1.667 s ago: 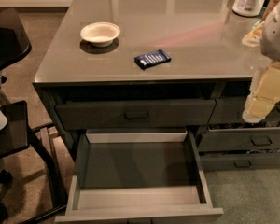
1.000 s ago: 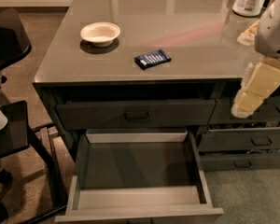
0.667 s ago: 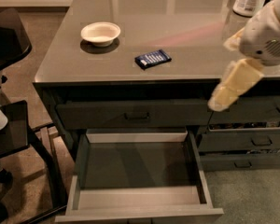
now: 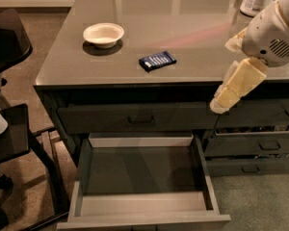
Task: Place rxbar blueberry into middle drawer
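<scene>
Arm (image 4: 272, 37) slanted down-left, jaws above countertop (image 4: 183, 28)

The rxbar blueberry (image 4: 157, 60) is seen lying flat on the grey countertop (image 4: 192, 28) near the frame's centre, to the lower right of a white bowl (image 4: 103, 34). The middle drawer (image 4: 139, 170) is shown pulled open at the bottom of the frame. The gripper (image 4: 220, 104) is held at the right, angled down-left before the counter's front edge, well apart from the bar.
</scene>
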